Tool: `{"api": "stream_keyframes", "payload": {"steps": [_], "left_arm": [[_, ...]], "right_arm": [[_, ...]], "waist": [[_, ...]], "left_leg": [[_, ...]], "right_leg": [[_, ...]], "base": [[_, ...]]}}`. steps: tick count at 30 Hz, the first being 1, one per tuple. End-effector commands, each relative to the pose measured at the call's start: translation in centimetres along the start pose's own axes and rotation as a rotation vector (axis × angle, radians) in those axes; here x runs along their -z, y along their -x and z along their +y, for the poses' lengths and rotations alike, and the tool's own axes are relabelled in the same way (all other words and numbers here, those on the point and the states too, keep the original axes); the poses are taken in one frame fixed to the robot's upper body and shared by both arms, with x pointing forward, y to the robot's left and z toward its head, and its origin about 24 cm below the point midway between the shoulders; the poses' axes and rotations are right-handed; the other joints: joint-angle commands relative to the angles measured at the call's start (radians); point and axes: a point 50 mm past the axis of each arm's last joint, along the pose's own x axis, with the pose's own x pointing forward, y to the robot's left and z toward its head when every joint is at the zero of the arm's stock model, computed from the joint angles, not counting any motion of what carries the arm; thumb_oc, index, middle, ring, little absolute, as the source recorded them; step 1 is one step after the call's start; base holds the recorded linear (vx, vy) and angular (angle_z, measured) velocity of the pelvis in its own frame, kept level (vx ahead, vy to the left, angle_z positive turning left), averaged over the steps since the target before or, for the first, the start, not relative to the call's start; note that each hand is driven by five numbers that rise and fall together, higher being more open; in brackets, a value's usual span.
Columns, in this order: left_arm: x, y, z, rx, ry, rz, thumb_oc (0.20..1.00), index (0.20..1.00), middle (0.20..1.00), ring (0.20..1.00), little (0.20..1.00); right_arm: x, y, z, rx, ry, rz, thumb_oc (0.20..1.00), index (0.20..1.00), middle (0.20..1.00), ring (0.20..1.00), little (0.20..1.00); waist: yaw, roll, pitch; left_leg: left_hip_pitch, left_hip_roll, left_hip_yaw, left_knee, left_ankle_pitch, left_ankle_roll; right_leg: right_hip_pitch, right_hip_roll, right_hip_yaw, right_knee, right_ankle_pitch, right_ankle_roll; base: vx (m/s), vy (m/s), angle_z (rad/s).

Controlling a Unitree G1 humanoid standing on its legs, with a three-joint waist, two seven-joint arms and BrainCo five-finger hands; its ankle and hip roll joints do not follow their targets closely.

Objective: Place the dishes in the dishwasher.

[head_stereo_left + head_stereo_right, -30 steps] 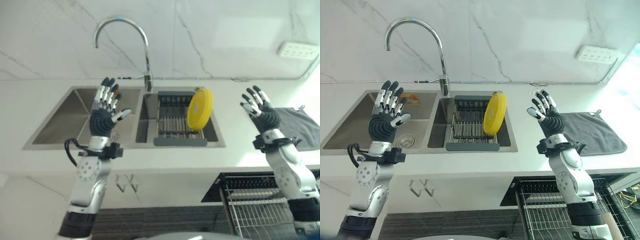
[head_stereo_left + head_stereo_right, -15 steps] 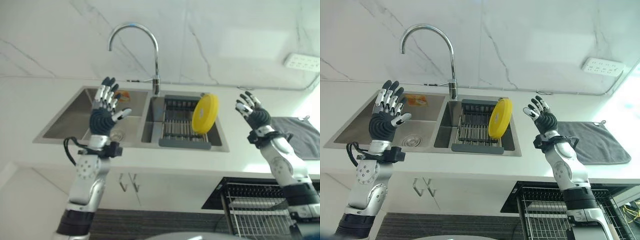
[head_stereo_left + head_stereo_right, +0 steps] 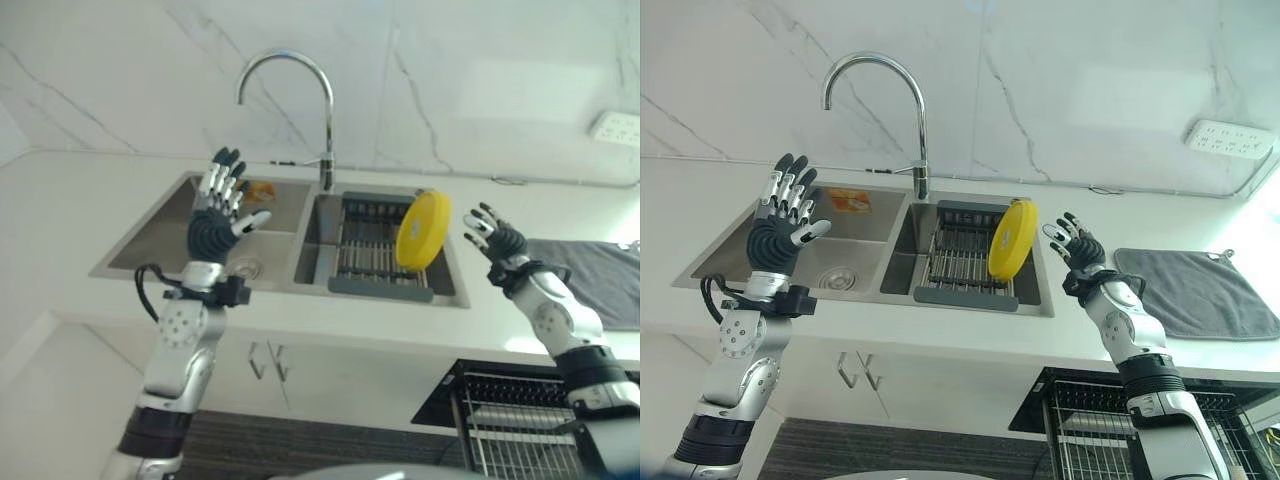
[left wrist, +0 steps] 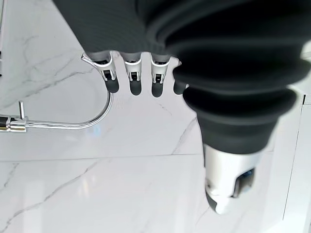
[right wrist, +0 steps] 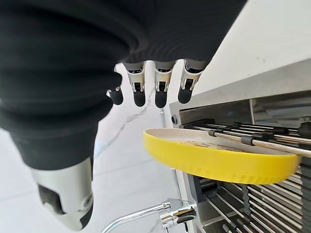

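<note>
Yellow plate (image 3: pixel 1011 239) is standing on edge in the dark drying rack (image 3: pixel 965 255) that is sitting in the sink's (image 3: pixel 160 232) right-hand basin, leaning against the rack's wires, which are holding it upright.

Right hand (image 3: pixel 1072 244) is hovering just right of the plate, fingers spread wide and carrying nothing; from its wrist camera the plate's rim is lying close past the fingertips (image 5: pixel 139 97), not touching. Likely lining up to take the plate by its edge.

Left hand (image 3: pixel 222 205) is raised over the sink's left-hand basin, fingers straight and empty, well apart from the plate.

Behind the plate, the chrome tap (image 3: pixel 880 108) is arching over the divider. Grey cloth (image 3: pixel 1196 300) is lying on the surface right of the plate. Dishwasher's wire basket (image 3: pixel 520 420) is standing pulled out below the surface edge, under the right arm.
</note>
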Motion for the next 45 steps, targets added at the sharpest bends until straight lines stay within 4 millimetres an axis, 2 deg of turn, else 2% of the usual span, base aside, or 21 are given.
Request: {"api": "stream_keyframes", "payload": {"steps": [1, 7, 14, 38, 45], "left_arm": [[-1.9, -1.9, -0.4, 0.068, -0.007, -0.093, 1.0, 1.0, 1.0, 1.0, 1.0], [-1.9, -2.0, -0.4, 0.071, -0.009, -0.09, 1.0, 1.0, 1.0, 1.0, 1.0], [-1.7, -2.2, -0.5, 0.083, 0.0, -0.084, 1.0, 1.0, 1.0, 1.0, 1.0], [-1.8, -2.7, -0.8, 0.103, -0.011, -0.069, 1.0, 1.0, 1.0, 1.0, 1.0], [-1.8, -2.8, -0.8, 0.103, -0.011, -0.063, 1.0, 1.0, 1.0, 1.0, 1.0]], "right_arm": [[-5.4, -1.5, 1.1, -0.029, 0.013, -0.172, 1.0, 1.0, 1.0, 1.0, 1.0], [-5.7, -1.7, 0.7, -0.012, -0.01, -0.165, 1.0, 1.0, 1.0, 1.0, 1.0], [-5.2, -2.0, 0.5, -0.016, -0.037, -0.127, 1.0, 1.0, 1.0, 1.0, 1.0], [-6.3, -3.1, 0.1, 0.008, 0.051, -0.026, 1.0, 1.0, 1.0, 1.0, 1.0], [-5.9, -3.4, 0.3, 0.005, 0.055, 0.017, 1.0, 1.0, 1.0, 1.0, 1.0]], "waist": [[0.024, -0.021, 0.01], [0.027, -0.019, 0.01], [0.033, -0.018, 0.01], [0.049, -0.023, 0.006], [0.052, -0.024, 0.008]], "left_leg": [[0.02, -0.05, 0.028, 0.005, -0.061, 0.047], [0.021, -0.053, 0.024, 0.005, -0.062, 0.047], [0.022, -0.054, 0.023, 0.005, -0.063, 0.047], [0.025, -0.063, 0.01, 0.005, -0.062, 0.046], [0.025, -0.066, 0.007, 0.005, -0.062, 0.047]], "right_leg": [[0.046, -0.028, -0.013, 0.008, -0.09, 0.003], [0.049, -0.026, -0.013, 0.008, -0.092, 0.002], [0.052, -0.026, -0.019, 0.008, -0.094, 0.002], [0.062, -0.022, -0.027, 0.008, -0.1, -0.004], [0.064, -0.022, -0.028, 0.008, -0.101, -0.005]], "base": [[-0.01, 0.004, 0.03], [0.0, 0.0, 0.03], [0.0, 0.0, 0.0], [0.0, 0.001, 0.01], [0.0, 0.0, 0.0]]}}
